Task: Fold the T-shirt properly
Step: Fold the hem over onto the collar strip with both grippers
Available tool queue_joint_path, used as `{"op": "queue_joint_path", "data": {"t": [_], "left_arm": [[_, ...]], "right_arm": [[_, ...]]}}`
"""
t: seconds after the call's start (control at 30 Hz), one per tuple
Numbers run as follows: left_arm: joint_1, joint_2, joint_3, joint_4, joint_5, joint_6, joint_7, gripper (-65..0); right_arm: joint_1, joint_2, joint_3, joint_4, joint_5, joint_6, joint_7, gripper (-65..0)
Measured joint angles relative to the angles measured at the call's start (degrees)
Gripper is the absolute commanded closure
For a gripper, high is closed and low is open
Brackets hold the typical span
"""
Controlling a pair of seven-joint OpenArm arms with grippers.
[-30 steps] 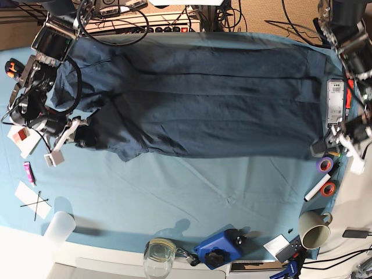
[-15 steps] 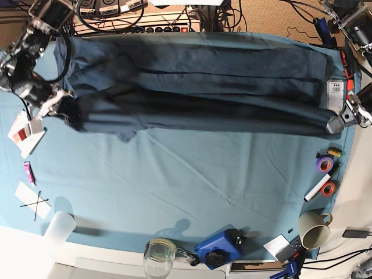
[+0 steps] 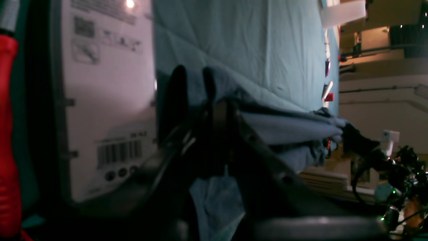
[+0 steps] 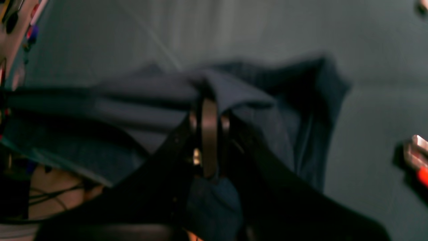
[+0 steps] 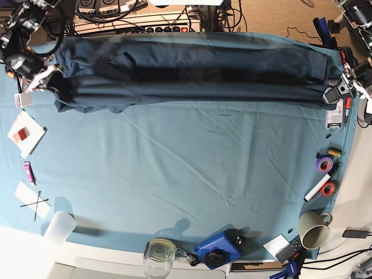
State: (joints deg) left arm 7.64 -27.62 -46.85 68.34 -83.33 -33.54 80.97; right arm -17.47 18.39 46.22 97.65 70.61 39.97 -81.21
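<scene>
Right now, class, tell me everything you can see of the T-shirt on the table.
The T-shirt is plain dark navy cloth, soft and creased. It is stretched into a long narrow band across the far side of the lighter blue tablecloth, one sleeve hanging near its left end in the base view. The left pincer and the right pincer each pinch one end.
</scene>
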Motion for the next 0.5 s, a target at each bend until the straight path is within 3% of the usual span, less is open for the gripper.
{"op": "queue_joint_path", "data": {"t": [0.5], "left_arm": [[3.9, 0.1, 0.0, 0.3, -0.3, -0.9, 0.0, 0.0]], "right_arm": [[-4.0, -0.2, 0.5, 0.0, -1.6, 0.0, 0.0, 0.0]]}}
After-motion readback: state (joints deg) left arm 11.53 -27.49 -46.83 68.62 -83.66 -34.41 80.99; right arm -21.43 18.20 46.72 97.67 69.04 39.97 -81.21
